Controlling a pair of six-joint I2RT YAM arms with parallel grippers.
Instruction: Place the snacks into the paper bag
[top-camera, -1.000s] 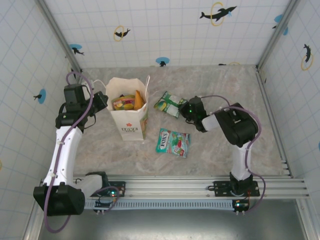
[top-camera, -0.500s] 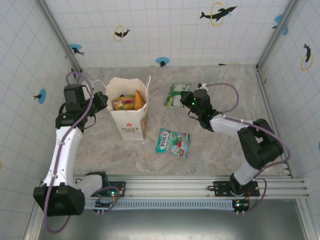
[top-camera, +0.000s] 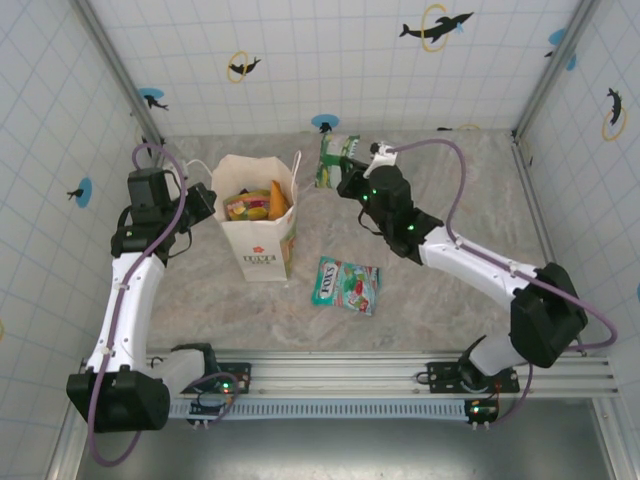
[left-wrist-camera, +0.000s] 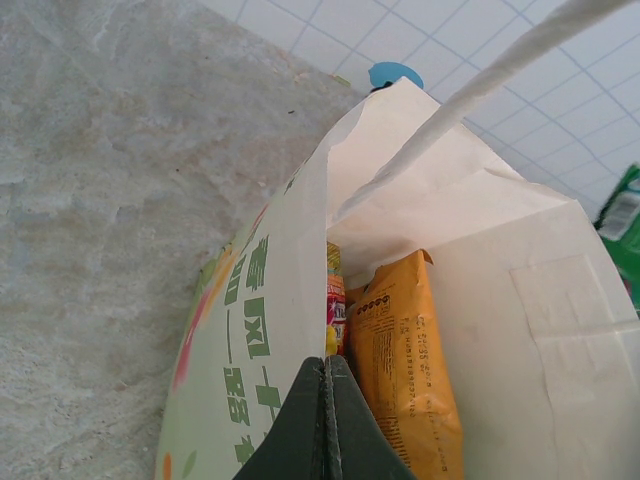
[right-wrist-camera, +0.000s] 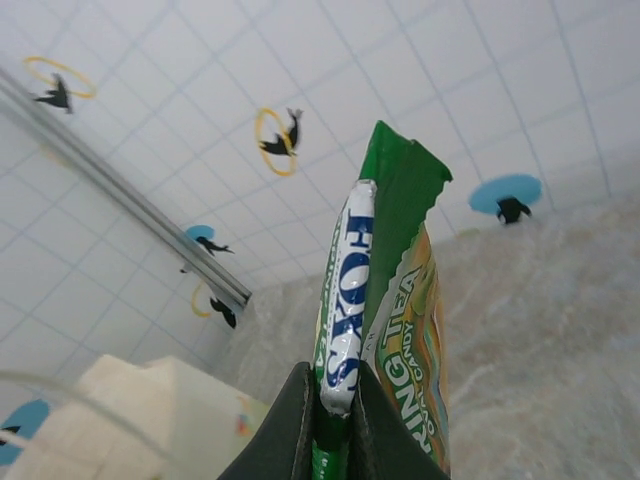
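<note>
The white paper bag (top-camera: 256, 240) stands upright left of centre, open at the top, with orange and yellow snack packets (top-camera: 255, 204) inside. My left gripper (top-camera: 203, 203) is shut on the bag's left rim (left-wrist-camera: 300, 290); an orange packet (left-wrist-camera: 405, 370) stands just inside. My right gripper (top-camera: 350, 180) is raised to the right of the bag's top, shut on a green snack packet (top-camera: 337, 158) that sticks up from its jaws (right-wrist-camera: 395, 300). A teal snack packet (top-camera: 346, 284) lies flat on the table in front of the bag's right side.
Tiled walls with dolphin stickers enclose the marble tabletop (top-camera: 450, 290) on three sides. A metal rail (top-camera: 400, 372) runs along the near edge by the arm bases. The bag's thin handle (left-wrist-camera: 470, 100) arcs over its opening.
My right gripper has lifted the green packet off the table and carried it up and left toward the bag's top. The left arm has not moved.
</note>
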